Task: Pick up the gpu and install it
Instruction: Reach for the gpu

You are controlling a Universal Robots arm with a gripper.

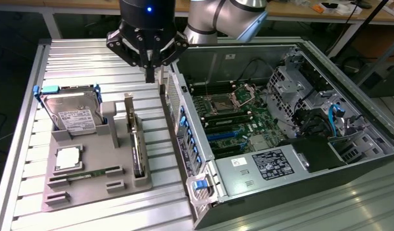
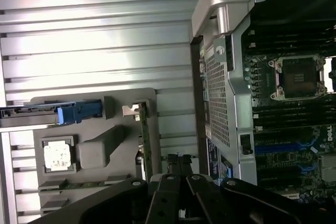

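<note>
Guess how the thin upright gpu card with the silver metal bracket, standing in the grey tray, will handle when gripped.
Likely stiff: the thin upright gpu card looks like a rigid board ending in a silver metal bracket. Probably tippy if pushed sideways, since it stands on its narrow edge in the grey tray. Its thin board edge suggests it is fragile.

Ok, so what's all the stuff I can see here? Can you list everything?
gpu: one, green and dark with a silver bracket, standing on edge in the tray, on the side nearest the case.
hard drive: one, silver with blue rails, upright in the tray.
processor chip: one, silver, flat in the tray.
RAM stick: one, green, flat in the tray.
tray: one, grey, on the table.
table: one, silver slats.
computer case: one, black and silver, open, on the exterior view's right.
motherboard: one, green, inside the case.
gripper: one, black, shut and holding nothing, above the table between tray and case.
</note>
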